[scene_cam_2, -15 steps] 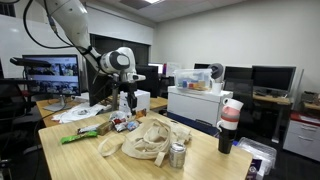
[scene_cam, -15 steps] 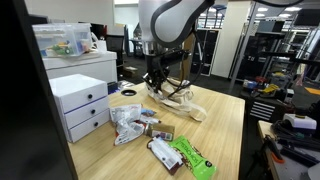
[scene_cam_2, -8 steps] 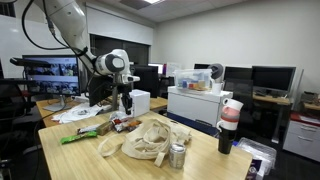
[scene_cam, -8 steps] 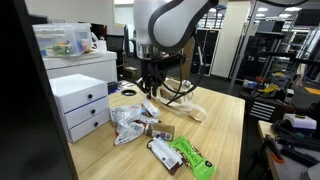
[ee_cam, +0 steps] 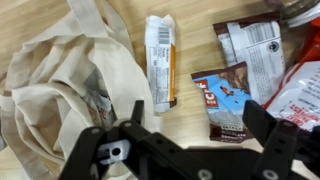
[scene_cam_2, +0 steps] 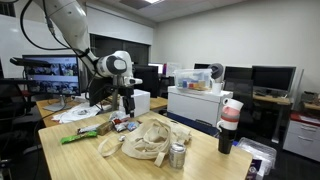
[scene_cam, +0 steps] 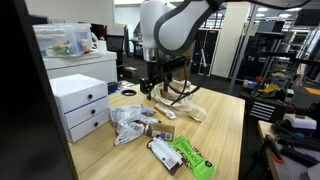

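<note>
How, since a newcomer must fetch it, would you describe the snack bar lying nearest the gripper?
On the wooden table, find the crumpled cream cloth bag; the snack bar lies just beside it, ahead of the open gripper. It is slim, in a white and orange wrapper with a barcode, unlike the wider brown and blue packet on its other side.

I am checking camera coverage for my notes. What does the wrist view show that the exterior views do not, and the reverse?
Only the wrist view: the printed labels on the snack bar and on the blue wrapper beside it, not touching. Only in an exterior view: the white drawers, the green packet, the metal can. Both share: the cloth bag and the open gripper near the snack bar.
</note>
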Available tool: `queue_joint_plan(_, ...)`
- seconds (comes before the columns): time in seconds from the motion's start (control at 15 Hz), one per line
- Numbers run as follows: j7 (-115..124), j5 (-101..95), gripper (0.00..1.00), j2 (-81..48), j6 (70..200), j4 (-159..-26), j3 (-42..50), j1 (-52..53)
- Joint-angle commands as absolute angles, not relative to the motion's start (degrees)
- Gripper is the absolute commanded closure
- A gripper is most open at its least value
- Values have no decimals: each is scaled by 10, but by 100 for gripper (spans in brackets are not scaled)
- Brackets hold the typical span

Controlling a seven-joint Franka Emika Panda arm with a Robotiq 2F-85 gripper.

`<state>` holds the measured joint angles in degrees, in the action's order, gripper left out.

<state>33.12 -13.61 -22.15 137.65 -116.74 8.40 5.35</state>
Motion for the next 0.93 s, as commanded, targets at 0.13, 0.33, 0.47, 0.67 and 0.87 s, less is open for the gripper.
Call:
queue_joint_plan(0.13, 333, -126, 0, -238, 1377, -1179, 109, 27)
queue_joint_plan(0.33, 334, -122, 0, -261, 1378, -1173, 120, 20)
queue_joint_plan(0.47, 334, -123, 0, -276, 1371, -1169, 126, 16)
queue_joint_plan(0.67, 338, -125, 0, -298, 1369, -1161, 135, 17)
queue_joint_plan(0.87, 356, -127, 1, -323, 1366, -1147, 147, 22)
